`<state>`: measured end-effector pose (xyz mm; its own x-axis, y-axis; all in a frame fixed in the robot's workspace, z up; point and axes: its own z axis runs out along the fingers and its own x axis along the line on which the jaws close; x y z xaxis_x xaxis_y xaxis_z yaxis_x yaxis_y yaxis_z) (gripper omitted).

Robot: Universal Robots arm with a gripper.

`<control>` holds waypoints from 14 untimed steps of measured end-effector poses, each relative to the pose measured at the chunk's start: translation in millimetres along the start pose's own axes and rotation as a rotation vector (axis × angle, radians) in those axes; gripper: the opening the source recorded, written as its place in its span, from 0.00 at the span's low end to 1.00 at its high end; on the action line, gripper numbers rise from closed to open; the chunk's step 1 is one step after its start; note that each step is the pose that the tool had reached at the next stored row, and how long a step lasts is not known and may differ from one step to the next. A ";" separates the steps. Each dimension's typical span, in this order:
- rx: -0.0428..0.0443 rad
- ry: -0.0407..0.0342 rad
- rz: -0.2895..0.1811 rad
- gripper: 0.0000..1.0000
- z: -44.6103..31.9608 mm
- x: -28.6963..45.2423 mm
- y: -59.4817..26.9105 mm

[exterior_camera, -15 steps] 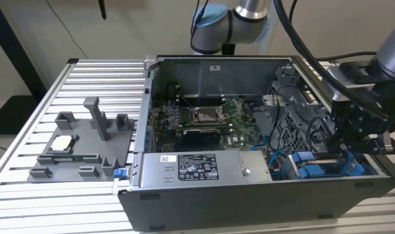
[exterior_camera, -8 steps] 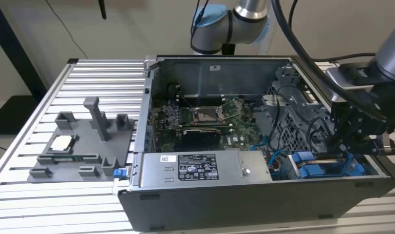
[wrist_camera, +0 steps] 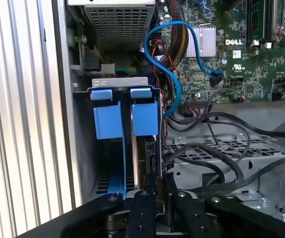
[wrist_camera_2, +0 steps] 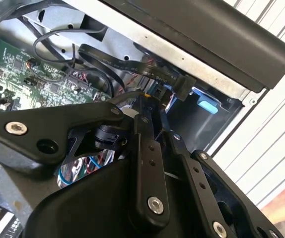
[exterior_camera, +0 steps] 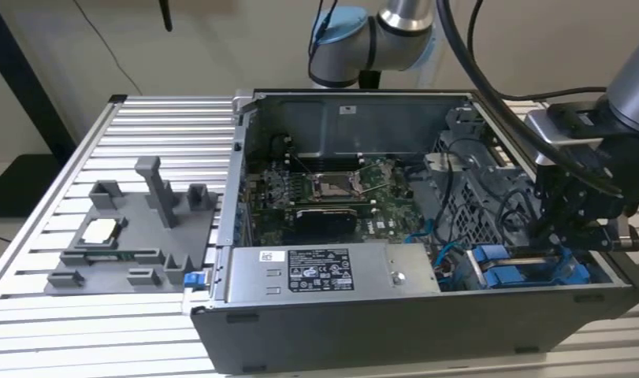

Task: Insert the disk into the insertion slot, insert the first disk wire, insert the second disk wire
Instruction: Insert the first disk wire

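Gripper [exterior_camera: 559, 253], clamped on a wire plug [wrist_camera: 151, 149], hangs at three o'clock of the slotted disk [exterior_camera: 505, 276] in the exterior view.

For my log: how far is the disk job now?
Looks done: the silver-grey disk in its bright blue plastic carrier sits inside the grey sheet-metal drive bay. In hand: the black gripper is down at the disk's edge. Left: the thin blue cable lies with one plug free, so wiring seems unfinished.
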<state>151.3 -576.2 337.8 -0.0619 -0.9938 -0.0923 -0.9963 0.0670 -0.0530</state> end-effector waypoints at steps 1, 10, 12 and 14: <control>0.0001 0.0002 0.001 0.19 0.2 0.0 -0.2; 0.0001 0.0005 0.001 0.19 4.5 0.4 -0.3; 0.0001 -0.0004 0.001 0.20 5.6 0.5 -0.3; 0.0000 -0.0001 0.001 0.27 5.5 0.5 -0.3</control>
<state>151.8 -576.3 332.3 -0.0627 -0.9937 -0.0925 -0.9963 0.0677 -0.0530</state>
